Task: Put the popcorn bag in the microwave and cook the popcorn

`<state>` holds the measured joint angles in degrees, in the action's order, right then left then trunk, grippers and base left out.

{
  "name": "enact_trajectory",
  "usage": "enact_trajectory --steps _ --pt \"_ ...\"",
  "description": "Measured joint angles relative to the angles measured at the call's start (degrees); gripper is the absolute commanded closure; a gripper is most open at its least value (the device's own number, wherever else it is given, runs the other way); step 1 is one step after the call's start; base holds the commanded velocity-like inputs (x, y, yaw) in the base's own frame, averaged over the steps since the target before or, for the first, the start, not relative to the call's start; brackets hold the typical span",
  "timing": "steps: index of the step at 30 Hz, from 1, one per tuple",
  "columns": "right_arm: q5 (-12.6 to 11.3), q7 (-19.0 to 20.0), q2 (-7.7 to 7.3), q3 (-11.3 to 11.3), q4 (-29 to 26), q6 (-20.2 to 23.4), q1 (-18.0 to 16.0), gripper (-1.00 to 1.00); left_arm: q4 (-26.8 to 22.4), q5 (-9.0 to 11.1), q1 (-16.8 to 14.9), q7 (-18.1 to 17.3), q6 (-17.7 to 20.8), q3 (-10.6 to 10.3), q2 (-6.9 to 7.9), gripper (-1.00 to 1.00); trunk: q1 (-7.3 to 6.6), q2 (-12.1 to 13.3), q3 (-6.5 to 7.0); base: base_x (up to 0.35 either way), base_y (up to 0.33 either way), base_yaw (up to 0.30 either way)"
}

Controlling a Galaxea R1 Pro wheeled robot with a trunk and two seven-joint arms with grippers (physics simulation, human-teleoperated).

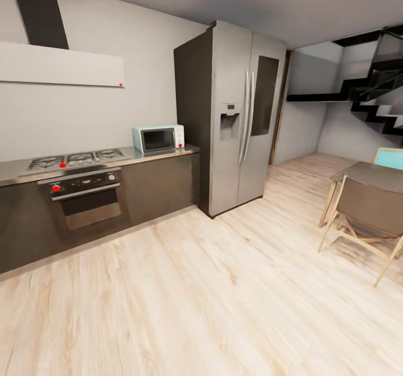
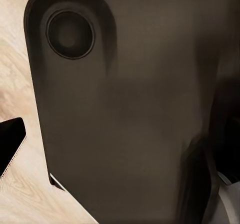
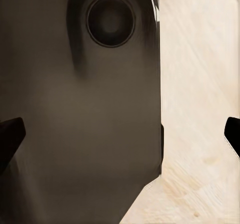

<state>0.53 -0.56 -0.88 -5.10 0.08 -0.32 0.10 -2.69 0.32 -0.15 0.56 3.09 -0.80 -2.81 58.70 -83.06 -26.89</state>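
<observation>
Right gripper (image 3: pixel 120 134) spread open, left gripper state unclear, microwave (image 1: pixel 158 138) on countertop (image 1: pixel 140 156) beside fridge (image 1: pixel 235 112)

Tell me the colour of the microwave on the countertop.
The microwave is pale mint-blue with a dark glass door; the head view shows it best, beside the fridge.

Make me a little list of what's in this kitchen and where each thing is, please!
microwave: pale blue, door shut, on the countertop beside the fridge
fridge: tall, grey, two doors, right of the counter
stove: burners set in the countertop, oven below
table and chair: at the right, on the wood floor
stairs: dark, far right
popcorn bag: can't spot it
</observation>
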Motion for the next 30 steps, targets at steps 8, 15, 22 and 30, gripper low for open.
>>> enact_trajectory --steps 8,15,22,30 --pt "-0.20 -0.01 -0.09 0.01 0.00 -1.80 -0.01 -1.00 -0.01 0.00 0.01 0.00 0.02 0.00 -0.03 -1.00 0.00 0.00 0.00 0.324 0.000 0.000" --pt "-0.24 0.00 -0.16 0.01 0.00 -1.81 -0.01 -1.00 -0.08 0.00 -0.02 0.00 0.10 0.00 -0.09 -1.00 0.00 0.00 0.00 0.324 0.000 0.000" --pt "-0.37 -0.02 -0.18 -0.16 0.00 -1.83 -0.01 -1.00 -0.08 0.00 -0.02 0.00 0.10 0.00 -0.11 -1.00 0.00 0.00 0.00 0.324 -0.054 0.000" --pt "-0.37 -0.03 -0.10 -0.17 0.00 -1.83 -0.01 -1.00 -0.08 -0.08 0.00 0.00 0.10 0.00 -0.10 -1.00 0.00 0.00 0.00 0.323 -0.150 0.000"
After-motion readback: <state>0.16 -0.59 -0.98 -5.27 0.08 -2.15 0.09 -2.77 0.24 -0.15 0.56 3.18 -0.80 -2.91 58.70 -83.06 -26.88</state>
